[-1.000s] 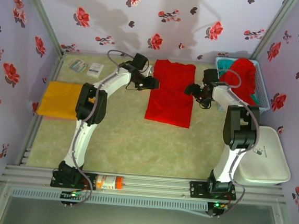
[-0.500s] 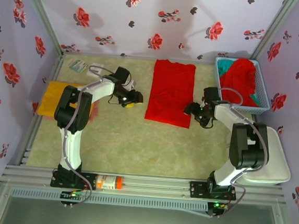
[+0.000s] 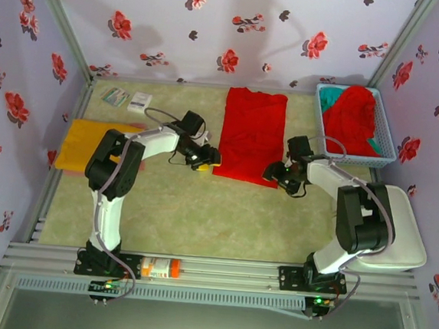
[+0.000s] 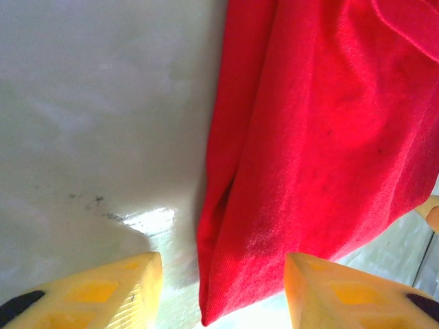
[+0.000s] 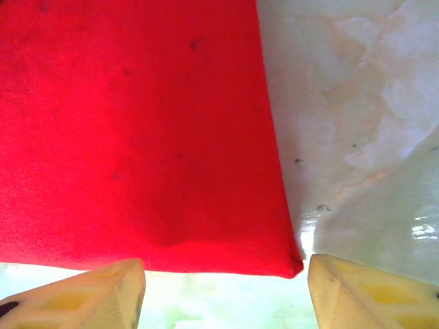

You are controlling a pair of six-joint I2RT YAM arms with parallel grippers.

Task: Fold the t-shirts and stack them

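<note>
A bright red t-shirt, folded into a long strip, lies flat in the middle of the table. My left gripper sits low at its near-left corner. In the left wrist view that corner of the red t-shirt pokes into the gap of the open left gripper. My right gripper is at the near-right corner. In the right wrist view the hem of the red t-shirt lies just ahead of the open right gripper. An orange-yellow t-shirt lies folded at the left.
A blue mesh basket at the back right holds a crumpled red t-shirt and a teal one. A white bin stands at the near right. Small cards lie at the back left. Flowered walls enclose the table.
Both grippers have moved from beside the red shirt's middle toward me, down to its two near corners. Their jaws have narrowed somewhat but stay apart.
</note>
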